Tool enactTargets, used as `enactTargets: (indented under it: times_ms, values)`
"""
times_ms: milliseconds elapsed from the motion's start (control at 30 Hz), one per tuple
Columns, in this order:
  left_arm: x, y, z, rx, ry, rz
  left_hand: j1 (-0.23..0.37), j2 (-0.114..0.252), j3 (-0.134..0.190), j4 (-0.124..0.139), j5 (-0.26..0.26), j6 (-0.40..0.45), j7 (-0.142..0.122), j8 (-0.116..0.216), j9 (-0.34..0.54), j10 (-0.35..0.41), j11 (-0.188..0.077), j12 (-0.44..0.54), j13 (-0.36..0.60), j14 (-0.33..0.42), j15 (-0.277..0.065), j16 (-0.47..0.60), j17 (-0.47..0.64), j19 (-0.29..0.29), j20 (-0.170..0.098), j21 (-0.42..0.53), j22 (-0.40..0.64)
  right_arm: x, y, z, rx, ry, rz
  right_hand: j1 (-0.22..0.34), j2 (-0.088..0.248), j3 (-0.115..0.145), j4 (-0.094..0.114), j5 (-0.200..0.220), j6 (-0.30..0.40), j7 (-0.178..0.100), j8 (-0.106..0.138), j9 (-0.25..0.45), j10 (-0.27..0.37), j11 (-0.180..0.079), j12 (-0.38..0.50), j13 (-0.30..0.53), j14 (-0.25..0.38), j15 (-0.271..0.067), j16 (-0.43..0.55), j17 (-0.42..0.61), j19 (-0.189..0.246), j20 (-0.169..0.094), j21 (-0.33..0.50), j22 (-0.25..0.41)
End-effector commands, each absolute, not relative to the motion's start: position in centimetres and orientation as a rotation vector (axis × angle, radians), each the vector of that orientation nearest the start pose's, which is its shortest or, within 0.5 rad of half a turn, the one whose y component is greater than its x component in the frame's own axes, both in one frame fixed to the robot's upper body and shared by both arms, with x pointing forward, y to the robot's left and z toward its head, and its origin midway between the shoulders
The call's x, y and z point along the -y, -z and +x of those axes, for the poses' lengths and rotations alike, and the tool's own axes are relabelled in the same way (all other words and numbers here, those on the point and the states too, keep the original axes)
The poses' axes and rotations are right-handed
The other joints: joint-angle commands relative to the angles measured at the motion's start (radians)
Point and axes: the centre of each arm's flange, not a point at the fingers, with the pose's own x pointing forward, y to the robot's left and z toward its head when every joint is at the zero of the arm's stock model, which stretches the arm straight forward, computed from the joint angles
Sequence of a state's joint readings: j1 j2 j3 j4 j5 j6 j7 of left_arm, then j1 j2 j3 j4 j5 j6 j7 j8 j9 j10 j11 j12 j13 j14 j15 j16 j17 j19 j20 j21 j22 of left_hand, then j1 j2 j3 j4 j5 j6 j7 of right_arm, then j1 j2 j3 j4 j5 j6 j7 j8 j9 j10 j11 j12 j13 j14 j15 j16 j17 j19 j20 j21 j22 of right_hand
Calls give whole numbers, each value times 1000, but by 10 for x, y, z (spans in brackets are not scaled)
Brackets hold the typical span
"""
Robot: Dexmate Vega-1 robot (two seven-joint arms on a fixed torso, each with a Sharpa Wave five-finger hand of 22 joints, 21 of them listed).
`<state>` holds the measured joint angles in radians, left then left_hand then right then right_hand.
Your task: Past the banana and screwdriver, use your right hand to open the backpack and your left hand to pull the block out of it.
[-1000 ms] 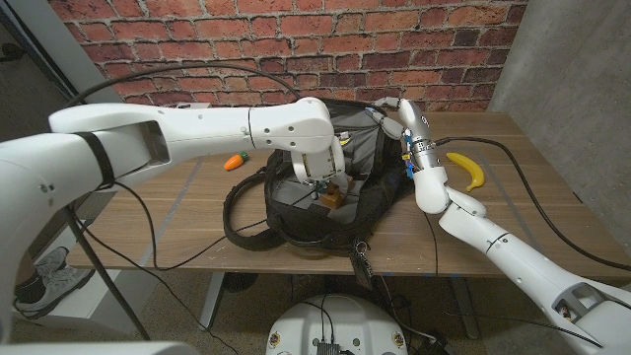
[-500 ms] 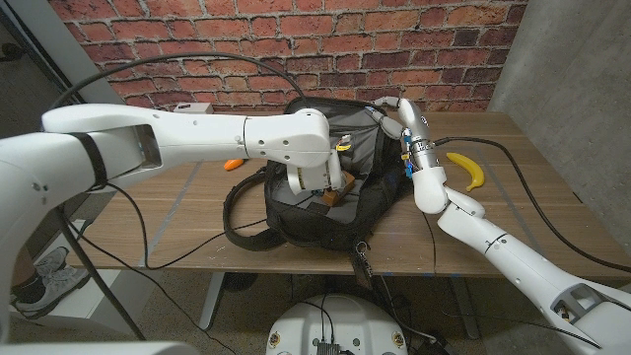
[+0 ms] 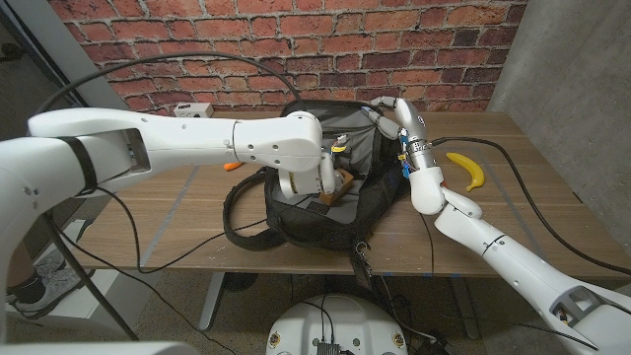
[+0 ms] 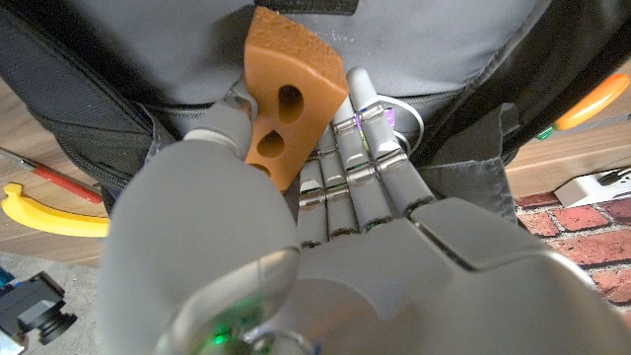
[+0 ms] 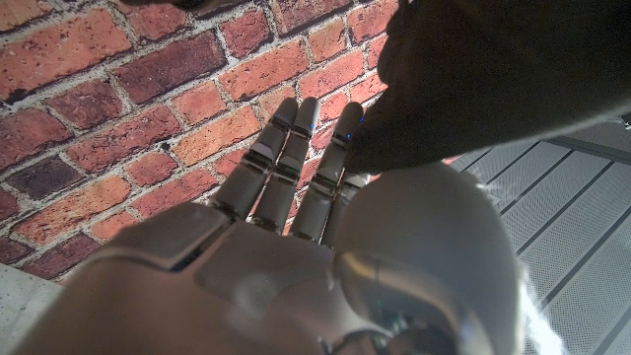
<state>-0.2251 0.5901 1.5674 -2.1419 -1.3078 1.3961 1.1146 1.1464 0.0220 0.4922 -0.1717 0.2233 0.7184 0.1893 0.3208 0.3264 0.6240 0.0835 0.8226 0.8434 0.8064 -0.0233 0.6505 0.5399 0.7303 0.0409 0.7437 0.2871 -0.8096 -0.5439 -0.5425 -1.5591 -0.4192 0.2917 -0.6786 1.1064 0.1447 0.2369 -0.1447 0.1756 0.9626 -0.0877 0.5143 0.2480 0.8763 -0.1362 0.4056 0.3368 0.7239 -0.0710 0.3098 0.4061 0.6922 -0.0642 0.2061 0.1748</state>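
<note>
Pinching the one orange-brown block between thumb and fingers, the left hand held it just above the open backpack. It looked stiff, light, easily gripped by its flat sides. The right hand gripped the backpack's upper rim. One banana and one screwdriver lay beyond.

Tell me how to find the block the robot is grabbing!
Find the black backpack lying open in the middle of the wooden table. Over its grey lining, the left hand grips the block: orange-brown wood with three holes, unlike the yellow banana nearby.
</note>
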Motion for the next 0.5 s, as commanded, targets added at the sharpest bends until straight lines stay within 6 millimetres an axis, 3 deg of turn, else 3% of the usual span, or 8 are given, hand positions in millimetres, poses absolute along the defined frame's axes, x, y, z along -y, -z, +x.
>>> enactTargets:
  times_ms: [33, 500]
  values:
    - [-61, -30, 474, 59, 45, 1386, 65, 72, 0, 10, -5, -2, 3, 2, 63, 69, -73, -4, 2, 63, -62, -4, 3, -7, 1, 7, 1, 176, -46, 563, 1205, 226, -743, 7, 12, -5, 1, 8, 3, -9, 6, 6, 0, 5, -2, 2, 10, -159, -4, 3, -1, -99, 7, 3]
    - [-76, -30, 464, 24, 77, 1333, 55, 68, -8, 11, -8, 0, 2, 2, 80, 70, -68, -4, 4, 67, -61, -9, 10, -20, 2, 23, -2, 168, -56, 559, 1204, 230, -768, 9, 12, -5, 1, 9, 3, -10, 6, 6, 2, 4, -2, 2, 11, -160, -6, 5, -1, -99, 7, 3]
